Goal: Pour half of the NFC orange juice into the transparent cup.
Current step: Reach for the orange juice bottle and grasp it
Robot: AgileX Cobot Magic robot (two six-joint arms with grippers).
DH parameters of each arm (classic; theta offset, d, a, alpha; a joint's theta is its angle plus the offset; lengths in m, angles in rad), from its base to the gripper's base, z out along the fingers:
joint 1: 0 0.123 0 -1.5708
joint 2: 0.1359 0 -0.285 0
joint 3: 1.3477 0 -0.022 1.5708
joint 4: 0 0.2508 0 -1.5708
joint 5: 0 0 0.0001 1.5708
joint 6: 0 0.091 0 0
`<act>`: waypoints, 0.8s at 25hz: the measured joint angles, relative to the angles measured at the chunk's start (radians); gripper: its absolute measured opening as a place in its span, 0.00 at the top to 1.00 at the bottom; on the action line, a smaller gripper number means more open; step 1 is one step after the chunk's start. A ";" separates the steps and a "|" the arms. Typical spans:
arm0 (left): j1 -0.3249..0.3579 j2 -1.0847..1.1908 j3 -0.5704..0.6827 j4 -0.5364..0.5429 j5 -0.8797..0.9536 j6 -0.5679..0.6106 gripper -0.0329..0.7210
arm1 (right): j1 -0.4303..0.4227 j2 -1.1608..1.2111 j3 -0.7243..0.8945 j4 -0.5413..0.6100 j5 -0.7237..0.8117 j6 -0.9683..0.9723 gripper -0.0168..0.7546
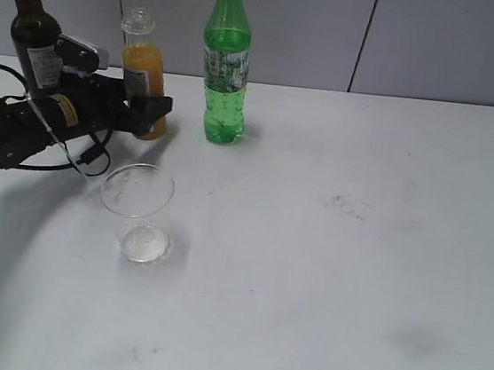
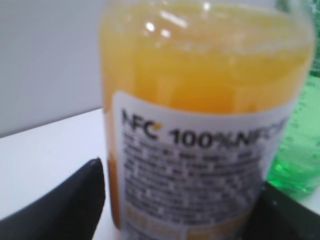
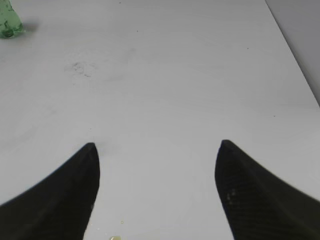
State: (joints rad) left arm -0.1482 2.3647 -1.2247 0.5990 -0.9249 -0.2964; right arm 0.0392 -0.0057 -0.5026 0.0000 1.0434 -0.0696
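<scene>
The NFC orange juice [image 1: 141, 70] is a small capless bottle with a white label, standing upright at the back left of the table. It fills the left wrist view [image 2: 200, 100]. My left gripper [image 1: 153, 112] has its jaws on both sides of the bottle's lower body [image 2: 181, 172]. A thin gap shows between the left finger and the bottle, so the gripper is open. The transparent cup [image 1: 137, 208] stands empty in front of the bottle, nearer the camera. My right gripper [image 3: 157, 145] is open and empty over bare table, outside the exterior view.
A dark wine bottle [image 1: 31, 26] stands just left of the juice, behind my left arm. A taller green soda bottle [image 1: 226, 66] stands just right of it and also shows in the wrist views [image 2: 300, 150] [image 3: 9, 22]. A grey wall runs behind the table.
</scene>
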 joint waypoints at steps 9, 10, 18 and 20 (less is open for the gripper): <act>-0.002 0.018 -0.012 -0.025 -0.007 0.000 0.16 | 0.000 0.000 0.000 0.000 0.000 0.000 0.26; -0.002 0.025 -0.016 -0.026 -0.007 0.000 0.16 | 0.000 0.000 0.000 0.000 0.000 0.000 0.26; -0.002 0.035 -0.038 -0.025 -0.002 0.000 0.12 | 0.000 0.000 0.000 0.000 0.000 0.001 0.26; -0.002 0.035 -0.060 -0.007 0.016 -0.001 0.11 | 0.000 0.000 0.000 0.000 0.000 0.001 0.26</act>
State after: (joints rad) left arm -0.1502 2.3996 -1.2852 0.5925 -0.9090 -0.2974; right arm 0.0392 -0.0057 -0.5026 0.0000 1.0434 -0.0686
